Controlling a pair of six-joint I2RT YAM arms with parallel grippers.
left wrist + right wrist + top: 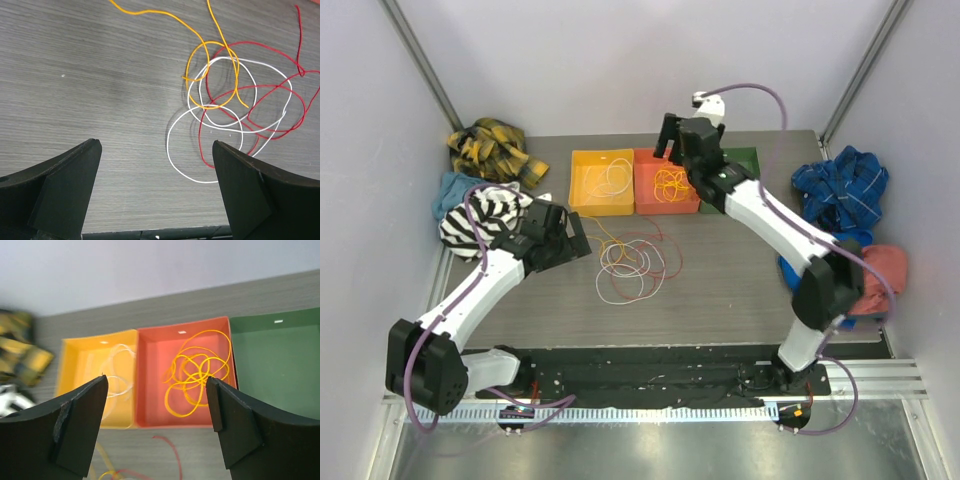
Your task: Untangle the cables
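A tangle of white, red and yellow-orange cables (633,262) lies in loose loops on the grey table; in the left wrist view the tangle (235,107) is at upper right. My left gripper (575,238) is open and empty, just left of the tangle (156,150). My right gripper (670,135) is open and empty above the bins (156,385). A yellow-orange cable (197,371) lies in the red bin (667,181). A white cable (116,372) lies in the yellow bin (600,182).
A green bin (743,160) stands right of the red one. Cloths lie at the table's sides: yellow plaid (495,148), striped (480,218), blue (840,185) and pink (882,272). A dark rail (650,372) runs along the near edge.
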